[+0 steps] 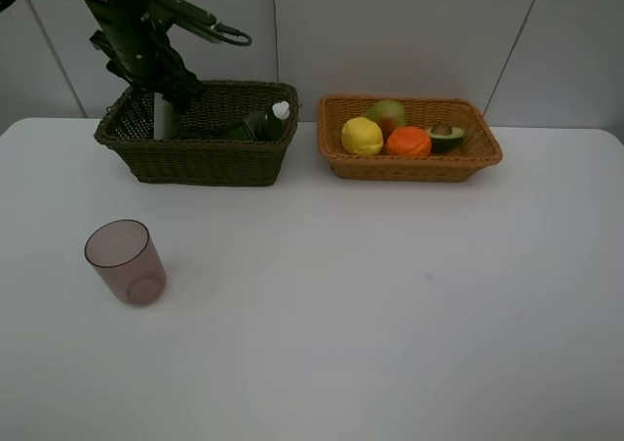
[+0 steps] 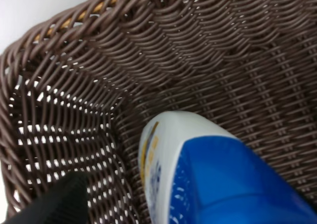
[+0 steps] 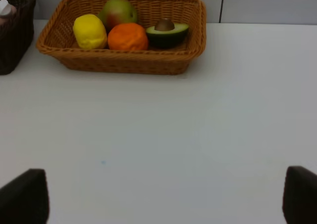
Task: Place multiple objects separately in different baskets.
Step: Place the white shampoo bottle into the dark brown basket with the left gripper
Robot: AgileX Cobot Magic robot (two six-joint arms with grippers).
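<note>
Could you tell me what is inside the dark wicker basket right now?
In the dark basket stand a white blue-capped bottle under the left gripper, and a dark green pump bottle. Its wall and the arm hide the rest of its floor.

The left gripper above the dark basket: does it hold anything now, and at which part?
It holds nothing. The left gripper is over the white blue-capped bottle in the dark basket, but no contact shows. The right gripper holds nothing.
</note>
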